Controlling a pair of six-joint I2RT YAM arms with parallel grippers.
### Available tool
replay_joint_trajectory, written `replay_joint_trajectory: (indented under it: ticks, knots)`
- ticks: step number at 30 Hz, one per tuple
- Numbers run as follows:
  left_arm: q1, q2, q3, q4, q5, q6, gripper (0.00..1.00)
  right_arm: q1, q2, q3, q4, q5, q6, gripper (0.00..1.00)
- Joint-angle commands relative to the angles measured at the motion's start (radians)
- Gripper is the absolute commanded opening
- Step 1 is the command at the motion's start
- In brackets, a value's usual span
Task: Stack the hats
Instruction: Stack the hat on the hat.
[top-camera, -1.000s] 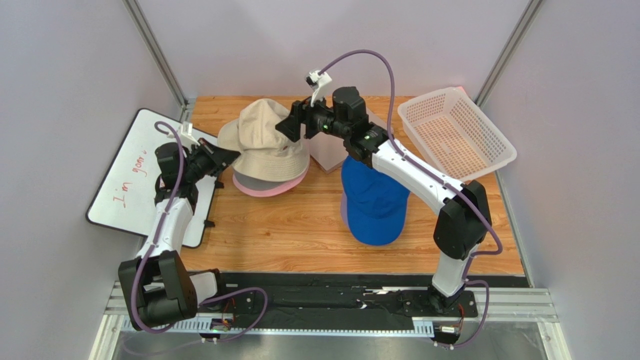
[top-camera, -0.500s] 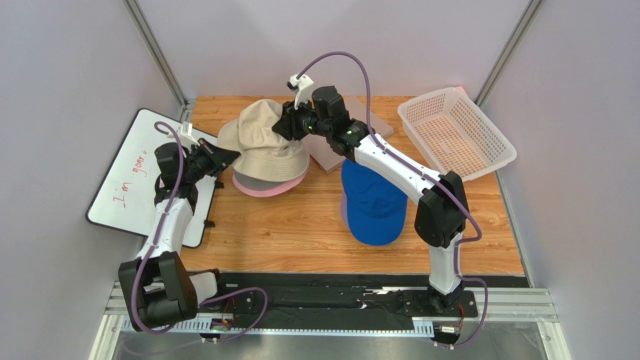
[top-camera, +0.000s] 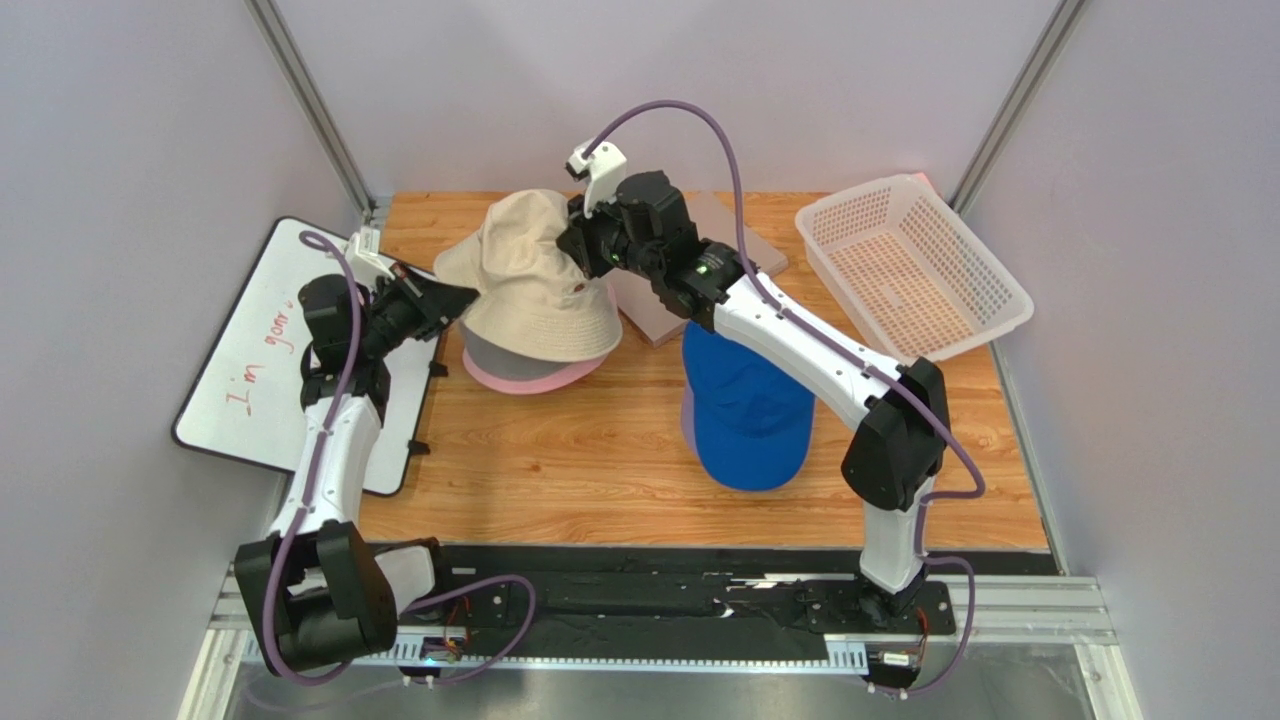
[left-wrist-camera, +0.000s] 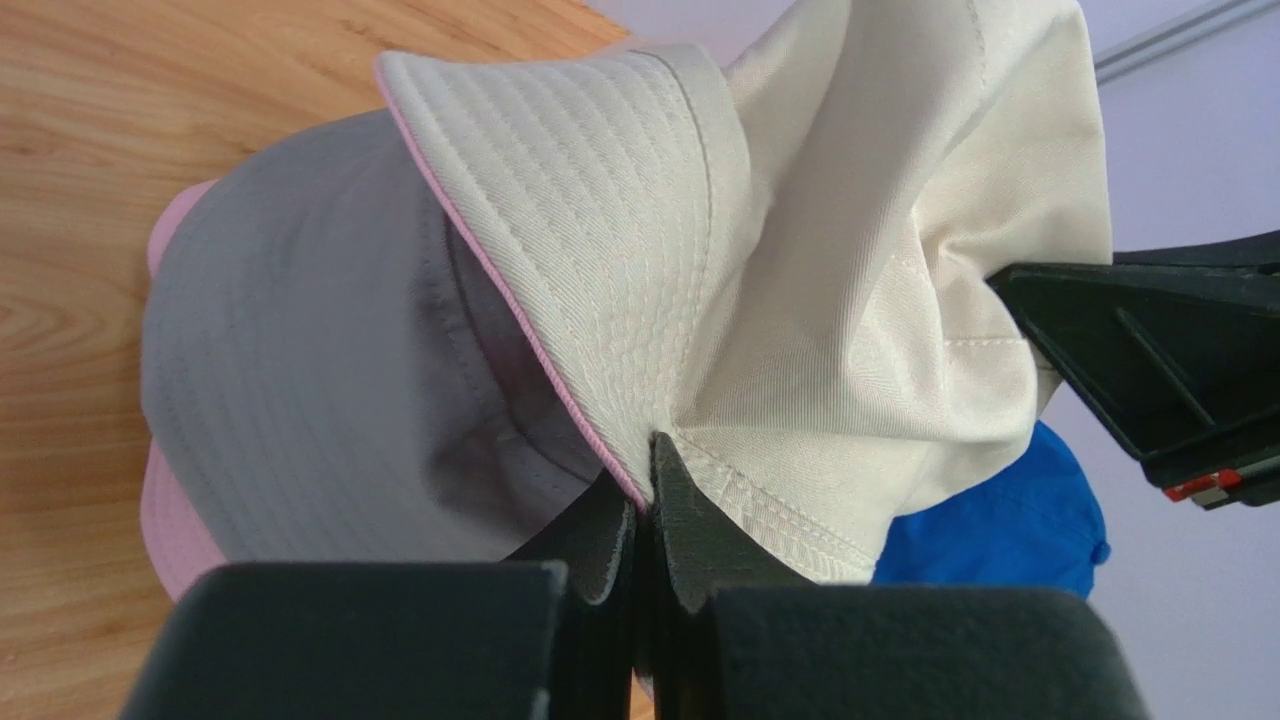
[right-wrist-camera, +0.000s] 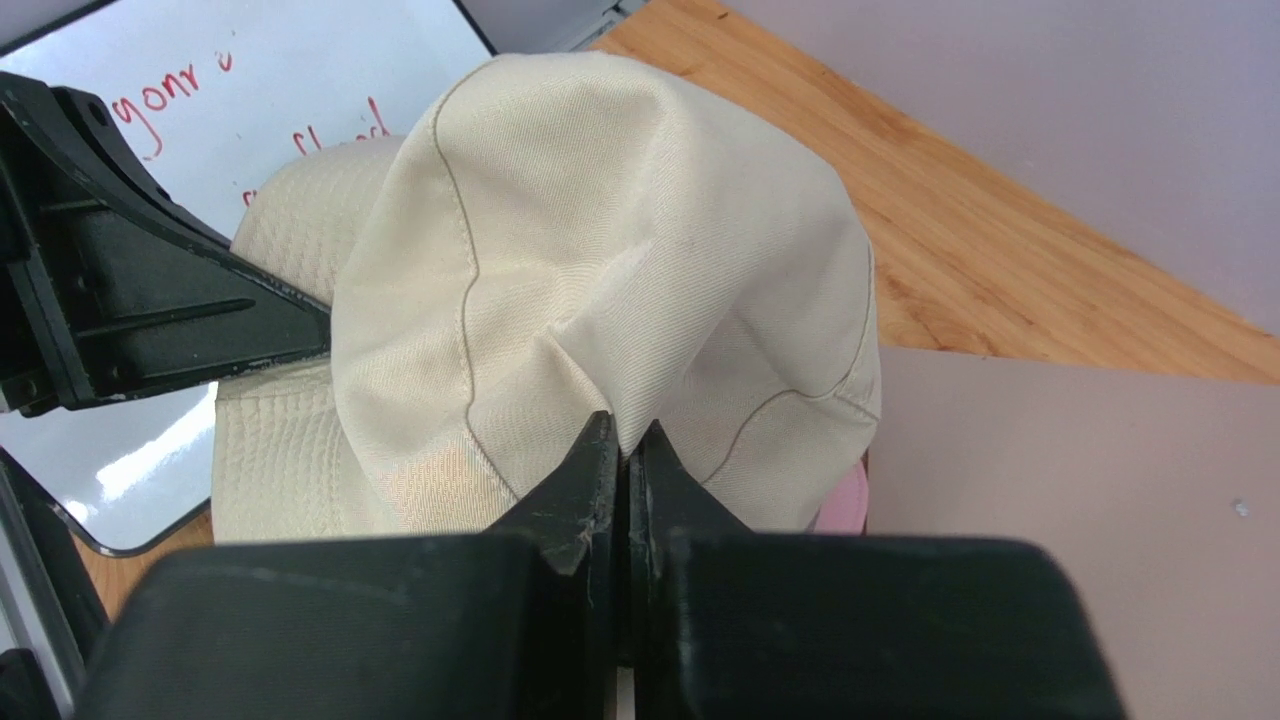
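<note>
Left claw (left-wrist-camera: 649, 458) grips the beige hat (top-camera: 529, 285) by its brim, right claw (right-wrist-camera: 622, 438) pinches its crown, above a grey hat (left-wrist-camera: 301, 390). Blue cap (top-camera: 747, 405) lies near rightward, whiteboard (top-camera: 248, 368) leftward.

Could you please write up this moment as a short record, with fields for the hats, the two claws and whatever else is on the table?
left claw: shut, pinching the brim of the beige bucket hat
right claw: shut, pinching the crown fabric of the same hat
beige bucket hat: bunched up between both claws, over the pile
pile beneath: grey hat on a pink hat
blue cap: on top of a purple hat, right of the pile
basket: white mesh, far right
whiteboard: left edge, red writing
</note>
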Motion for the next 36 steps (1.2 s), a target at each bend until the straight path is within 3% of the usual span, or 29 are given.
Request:
replay_joint_trajectory:
  ticks: [1, 21, 36]
  knots:
    - [-0.005, -0.021, 0.038, 0.039, 0.058, 0.017, 0.0, 0.015, -0.092, 0.055, 0.015, 0.064, -0.05, 0.0]
    - [0.004, -0.057, -0.047, -0.046, -0.307, 0.073, 0.0, 0.109, 0.076, 0.271, -0.044, 0.121, -0.149, 0.0]
    - [0.012, 0.178, -0.005, -0.142, -0.342, 0.124, 0.0, 0.115, 0.093, 0.184, -0.04, 0.132, -0.099, 0.0]
